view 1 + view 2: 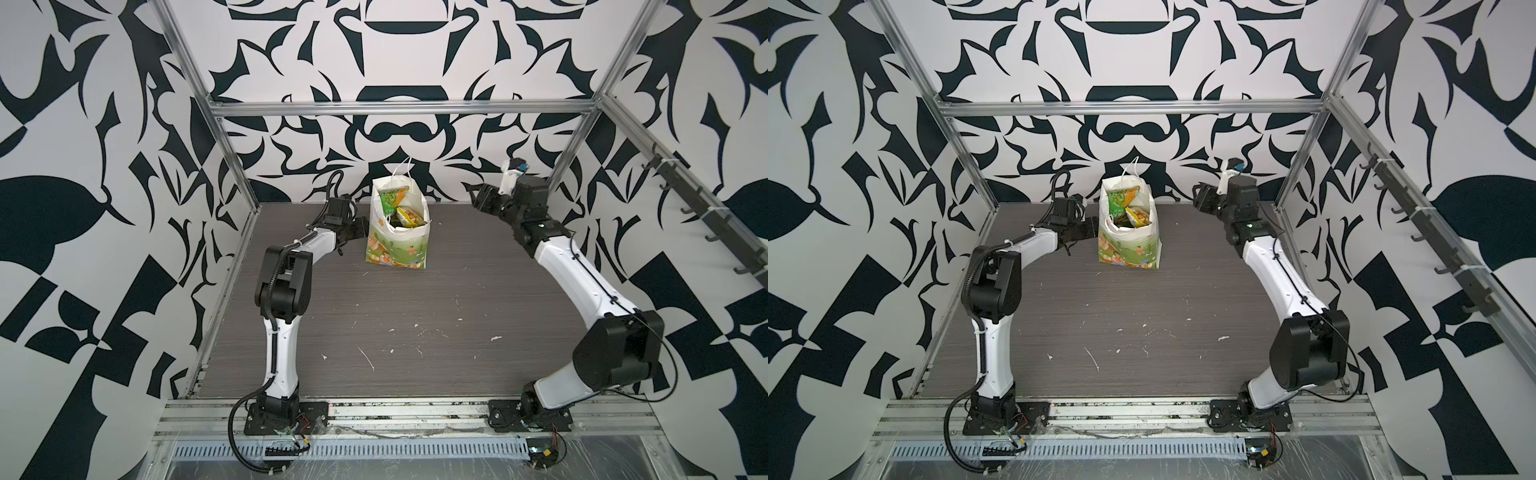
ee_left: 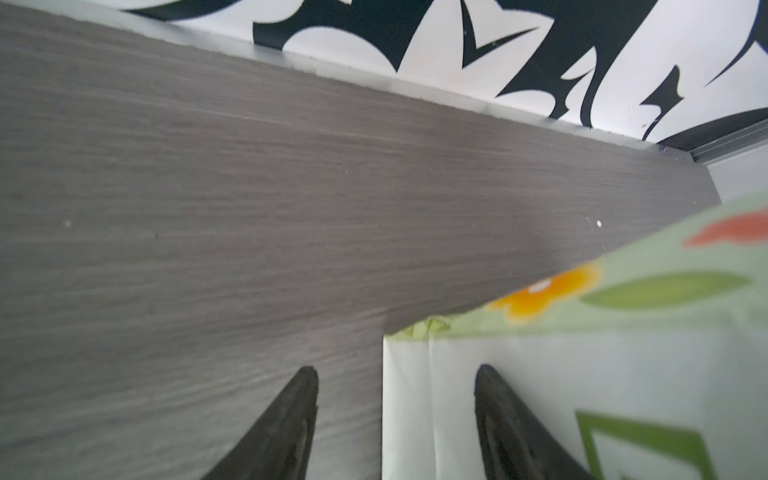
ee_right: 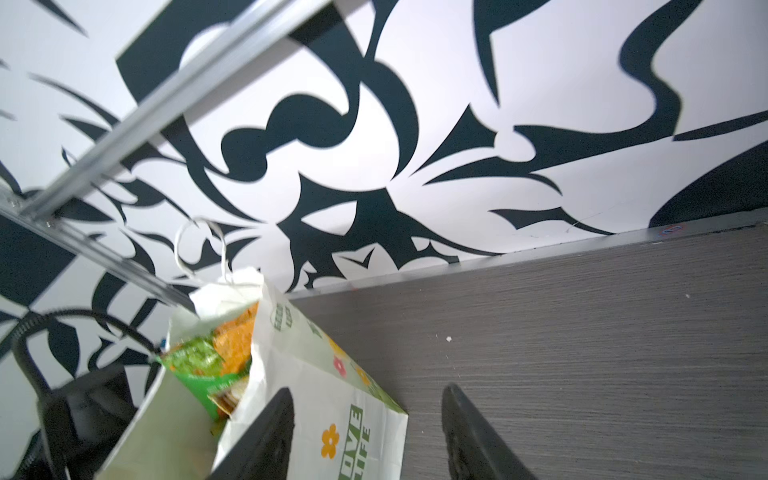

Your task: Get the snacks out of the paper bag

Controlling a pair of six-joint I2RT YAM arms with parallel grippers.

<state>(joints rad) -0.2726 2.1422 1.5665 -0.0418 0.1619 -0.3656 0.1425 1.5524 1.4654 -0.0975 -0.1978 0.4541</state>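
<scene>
The paper bag (image 1: 395, 251) (image 1: 1129, 251) stands upright and open at the back middle of the table, one white cord handle sticking up. Green and yellow snacks (image 1: 392, 201) (image 1: 1121, 199) (image 3: 195, 357) fill its mouth. My left gripper (image 1: 358, 231) (image 2: 397, 374) is low against the bag's left side, open, with the bag's (image 2: 623, 374) near corner edge between its fingertips. My right gripper (image 1: 478, 194) (image 3: 369, 392) hangs open and empty in the air well to the right of the bag (image 3: 316, 374), whose narrow side reads "LOVE LIFE".
The dark wood-grain table (image 1: 415, 311) carries white specks and scratches. The patterned back wall stands just behind the bag. Aluminium frame posts (image 1: 232, 158) flank the table, and a rail of black hooks (image 1: 706, 216) runs along the right side.
</scene>
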